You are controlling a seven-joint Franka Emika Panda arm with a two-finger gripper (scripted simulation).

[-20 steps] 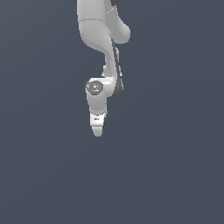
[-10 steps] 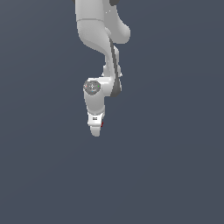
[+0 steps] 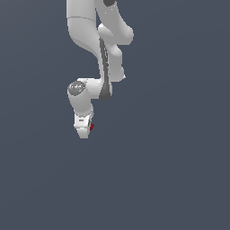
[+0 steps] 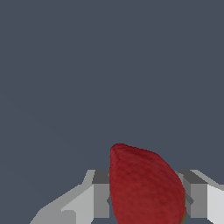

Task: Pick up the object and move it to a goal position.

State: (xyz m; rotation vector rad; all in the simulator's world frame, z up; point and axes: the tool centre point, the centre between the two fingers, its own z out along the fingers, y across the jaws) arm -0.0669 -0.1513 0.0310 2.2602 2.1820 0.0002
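White Panda arm with its jaws, the white gripper (image 3: 84, 131), closed on the small red strawberry-shaped object (image 4: 144, 186), which shows in the exterior view as a red speck (image 3: 91, 127) at the gripper's 2 o'clock edge. Judged step: transport, the grasp made and the object clear of the plain grey tabletop (image 3: 179, 179). No goal marker is visible; the next move calls for a steady carry without loosening the grip.
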